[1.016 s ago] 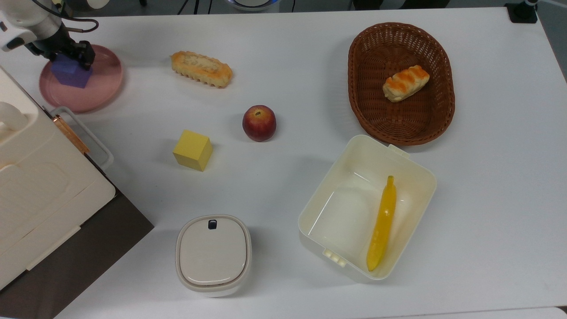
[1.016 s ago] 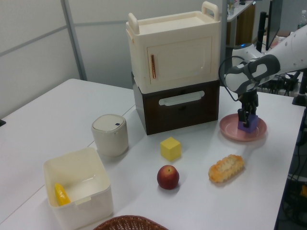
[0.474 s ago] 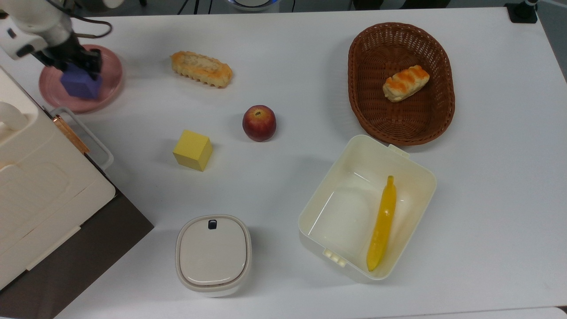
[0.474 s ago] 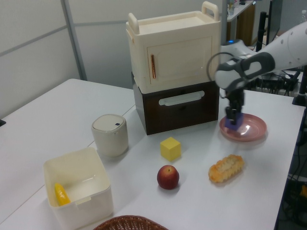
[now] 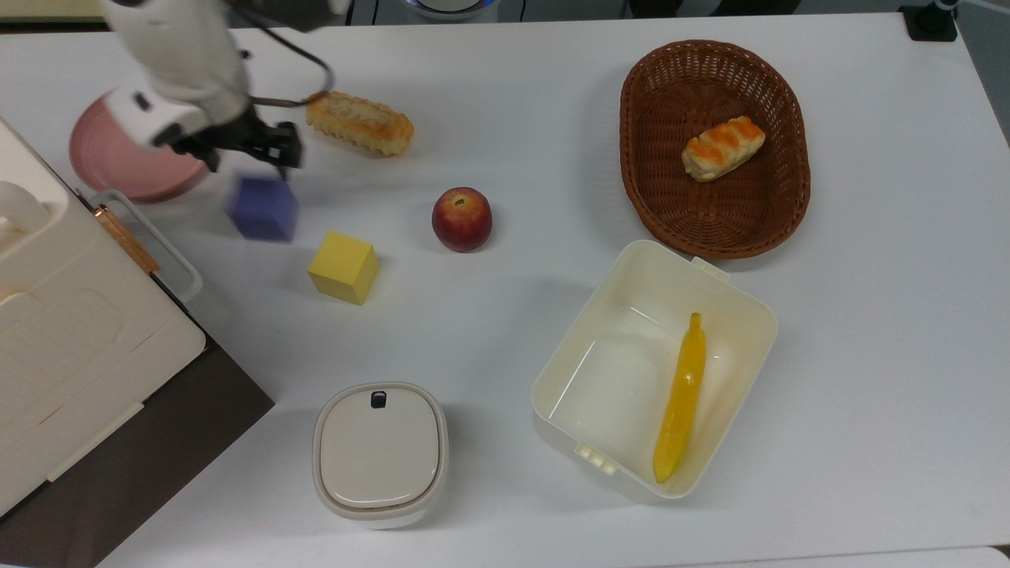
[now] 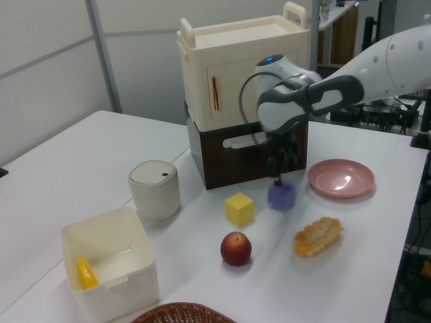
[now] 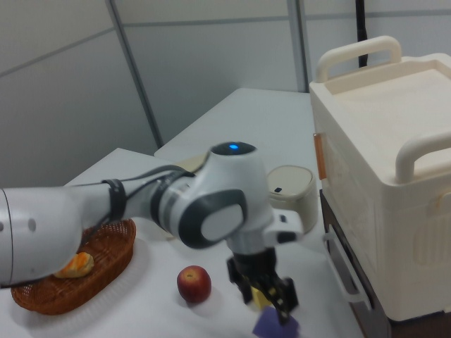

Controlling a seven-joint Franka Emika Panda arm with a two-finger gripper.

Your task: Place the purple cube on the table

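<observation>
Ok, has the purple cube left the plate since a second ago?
Yes. The purple cube has moved off the pink plate toward the top view's right, now near the yellow cube, with the gripper over it.

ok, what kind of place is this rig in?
Probably a lab or office test bench, not a kitchen: a white table with toy food like the banana, partition walls behind, and a robot arm above the purple cube.
</observation>
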